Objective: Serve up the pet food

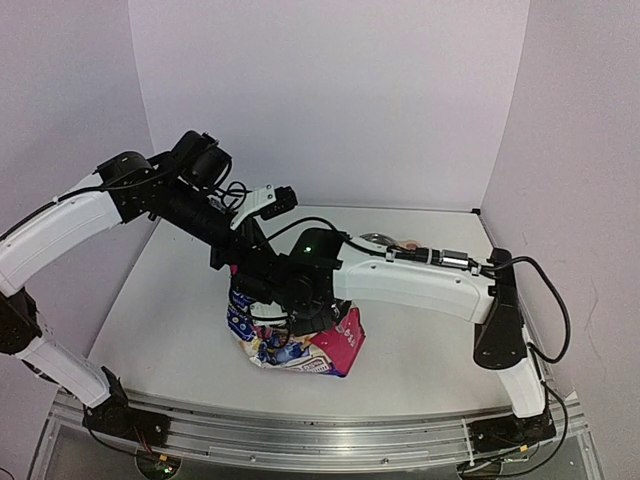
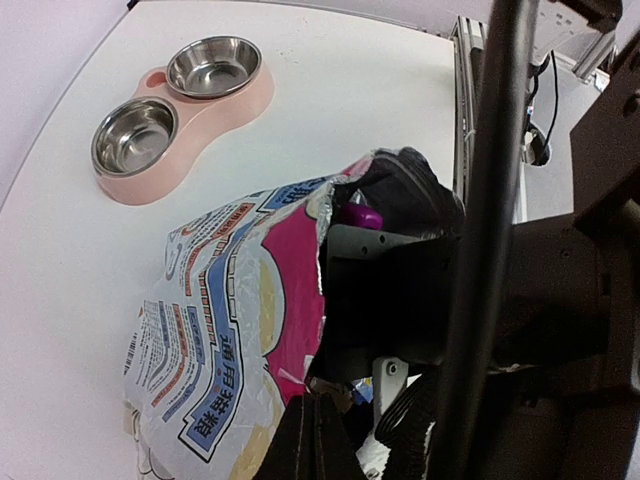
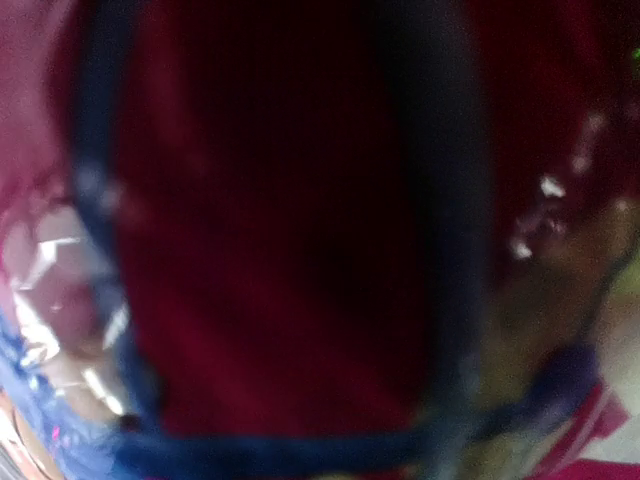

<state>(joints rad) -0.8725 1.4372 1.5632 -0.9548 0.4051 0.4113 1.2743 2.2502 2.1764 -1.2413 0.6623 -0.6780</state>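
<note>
In the middle of the white table (image 1: 170, 300), a shiny pink, blue and white food bag (image 1: 300, 352), crinkled, top open. Silver lining showing at the open mouth in the left wrist view. Both arms reaching in over it, one from each side. Left gripper (image 2: 312, 425) at the bottom of its own view, fingers pressed close together, pinching the open edge of the bag. Right gripper (image 1: 300, 316) pushed down into the mouth of the bag, black body filling the hole. Cannot tell if wide or narrow, tips hidden inside. Beside it, poking up at the rim, a little bit of a bright purple-pink scoop (image 2: 358, 213). Cannot tell if held. From the right wrist, only dark and blur: a big dark red shape with a blue edge, some shiny foil at the left, a brownish patch at the right, too fuzzy to name. Food bits themselves hidden in the bag. Farther off on the table, well apart from the bag, a pink feeder (image 2: 255, 100) with two round steel bowls (image 2: 213, 66) side by side, both bare and shiny inside.
</note>
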